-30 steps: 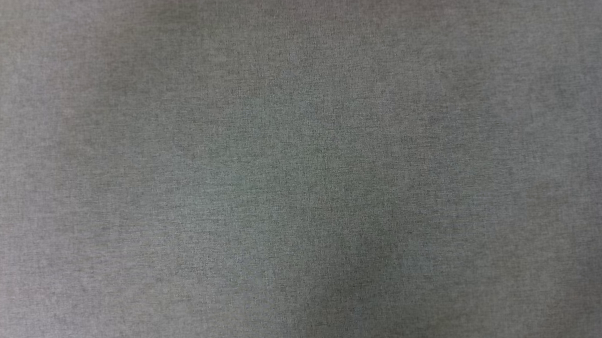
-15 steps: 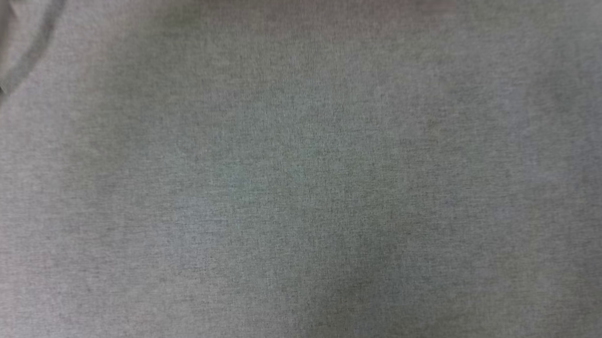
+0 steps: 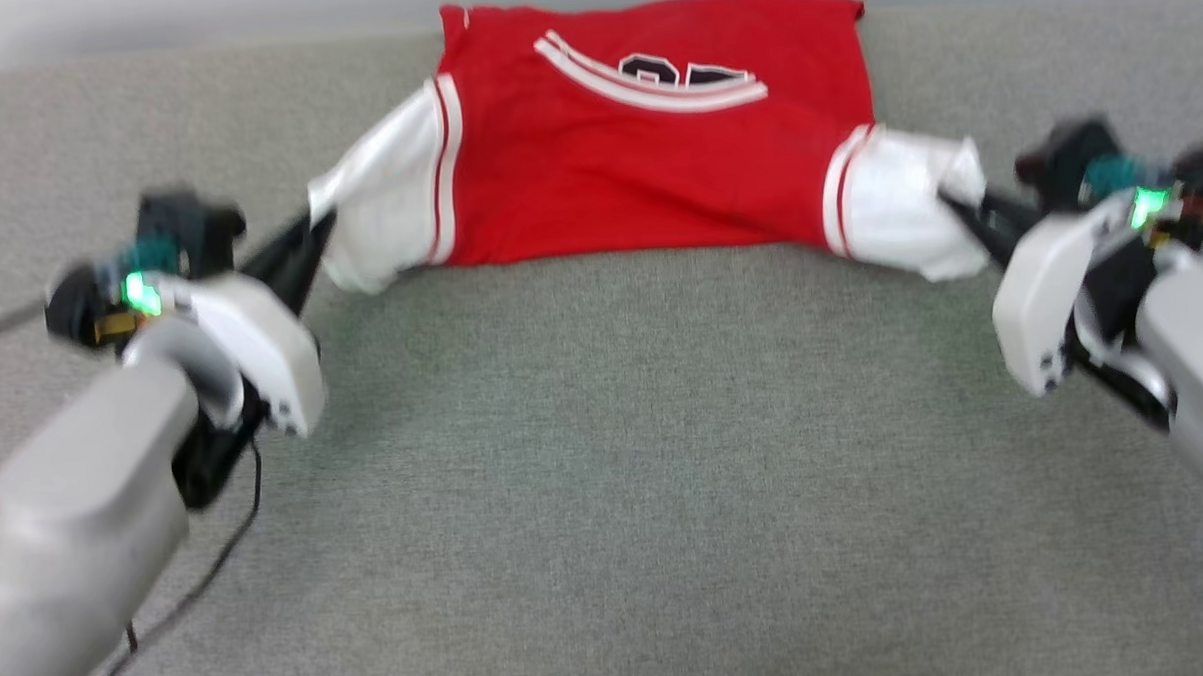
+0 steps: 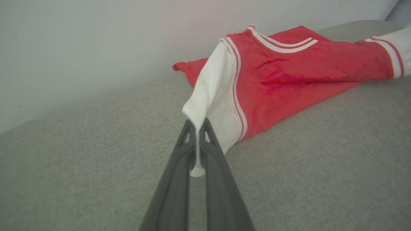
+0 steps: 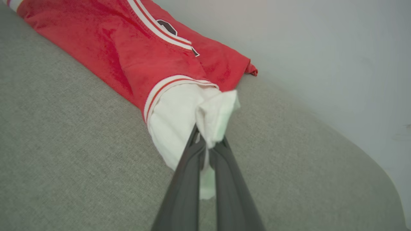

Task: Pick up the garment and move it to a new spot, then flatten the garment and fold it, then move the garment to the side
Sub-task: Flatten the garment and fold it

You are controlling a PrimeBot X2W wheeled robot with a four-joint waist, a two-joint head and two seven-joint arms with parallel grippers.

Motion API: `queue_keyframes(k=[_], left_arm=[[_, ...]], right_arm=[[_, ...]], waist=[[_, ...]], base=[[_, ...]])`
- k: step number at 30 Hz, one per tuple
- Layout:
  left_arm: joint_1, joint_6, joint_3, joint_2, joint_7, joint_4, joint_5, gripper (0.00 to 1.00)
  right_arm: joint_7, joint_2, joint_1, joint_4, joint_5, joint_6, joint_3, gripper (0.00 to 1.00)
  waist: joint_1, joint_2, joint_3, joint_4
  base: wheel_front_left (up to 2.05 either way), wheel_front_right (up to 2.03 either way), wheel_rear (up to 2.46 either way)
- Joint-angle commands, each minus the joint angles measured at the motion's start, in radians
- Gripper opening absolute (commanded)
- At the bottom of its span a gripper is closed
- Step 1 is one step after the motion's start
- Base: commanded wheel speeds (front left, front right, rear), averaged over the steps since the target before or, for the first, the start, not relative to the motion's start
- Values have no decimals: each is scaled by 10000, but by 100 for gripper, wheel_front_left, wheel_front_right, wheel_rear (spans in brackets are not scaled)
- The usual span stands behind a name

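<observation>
Head view: your left end effector and right end effector clamped sleeves of the garment; hard tugging might slip them

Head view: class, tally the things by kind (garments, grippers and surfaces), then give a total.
Garments: 1, the garment
Grippers: 2, the left gripper and the right gripper
Surfaces: 1, the grey cushion
Total: 4
</observation>
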Motion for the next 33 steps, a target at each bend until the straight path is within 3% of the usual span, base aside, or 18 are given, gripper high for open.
queue_keyframes(k=[1, 11, 19, 25, 30, 31, 32, 33], left_arm=[[546, 198, 5, 156, -78, -252, -92, 0], [4508, 1127, -368, 1141, 49, -1814, -1325, 0], [6376, 1950, -552, 1718, 161, -2950, -2010, 0], [7451, 2516, -556, 2241, 99, -3944, -2475, 0], [7675, 2881, -495, 2416, 39, -4564, -2433, 0], [7612, 2943, -481, 2419, 35, -4691, -2360, 0], [7542, 2998, -490, 2429, 29, -4789, -2290, 0], [7442, 3068, -516, 2453, 38, -4869, -2162, 0]], right_arm=[[-89, -198, 555, -180, 230, -11, 141, 0], [-255, -1338, 3693, -999, 921, -11, 417, 0], [-217, -1970, 6176, -1564, 1207, -12, -394, 0], [19, -2200, 7951, -2320, 994, -12, -1263, 0], [422, -1946, 8646, -2692, 705, -12, -1912, 0], [535, -1882, 8699, -2783, 622, -12, -2085, 16], [642, -1821, 8725, -2896, 529, -12, -2280, 47], [722, -1784, 8702, -3024, 404, -12, -2493, 100]], waist=[[1, 0, -482, 43], [1, 0, -1828, -47], [1, 0, -2517, -4], [1, 0, -2711, -79], [1, 0, -2627, -95], [1, 0, -2591, -81], [1, 0, -2567, -74], [1, 0, -2541, -73]], base=[[0, 0, 0], [0, 0, 0], [0, 0, 0], [0, 0, 0], [0, 0, 0], [0, 0, 0], [0, 0, 0], [0, 0, 0]])
